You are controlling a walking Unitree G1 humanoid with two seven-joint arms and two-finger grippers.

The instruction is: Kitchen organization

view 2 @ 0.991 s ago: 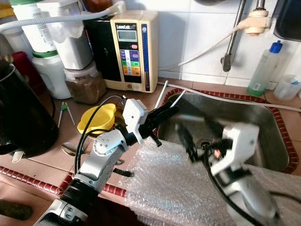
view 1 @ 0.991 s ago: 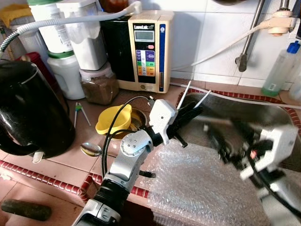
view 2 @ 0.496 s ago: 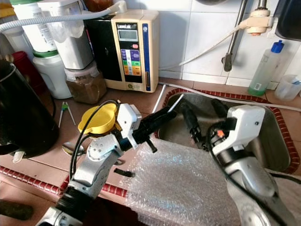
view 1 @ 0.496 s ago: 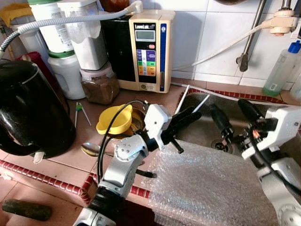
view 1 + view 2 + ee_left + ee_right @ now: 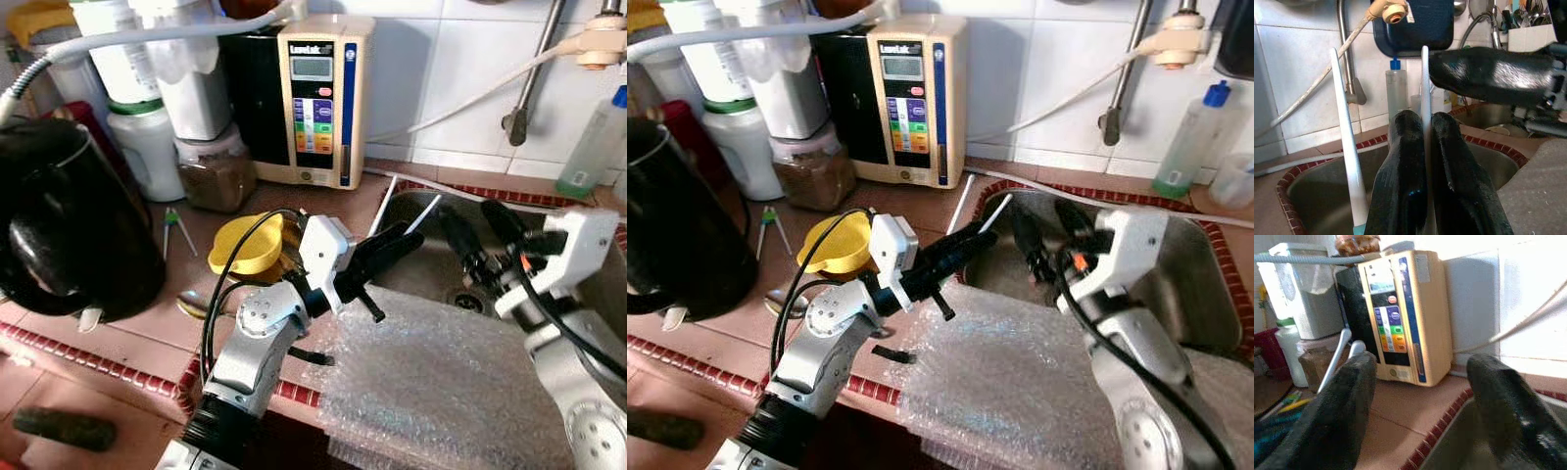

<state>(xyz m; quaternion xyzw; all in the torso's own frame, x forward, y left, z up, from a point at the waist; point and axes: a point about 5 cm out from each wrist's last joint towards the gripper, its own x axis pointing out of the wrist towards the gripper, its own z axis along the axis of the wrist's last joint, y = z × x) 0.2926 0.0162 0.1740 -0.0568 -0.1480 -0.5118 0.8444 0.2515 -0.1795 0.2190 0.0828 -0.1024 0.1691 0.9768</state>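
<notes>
White chopsticks (image 5: 424, 212) pinched over the sink's (image 5: 431, 277) left rim.
Left pincer (image 5: 404, 239) clamps one; right pincer (image 5: 478, 233), spread empty, has swung nearer.

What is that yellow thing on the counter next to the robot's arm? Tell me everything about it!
The yellow funnel looks like smooth plastic, with a wide round bowl and a small tab at its upper rim. It sits tilted on a round metal container, covering most of its opening, on the tiled counter. The black kettle stands to its left and the sink to its right. The left arm's black cable arcs beside it; neither tool touches it.
</notes>
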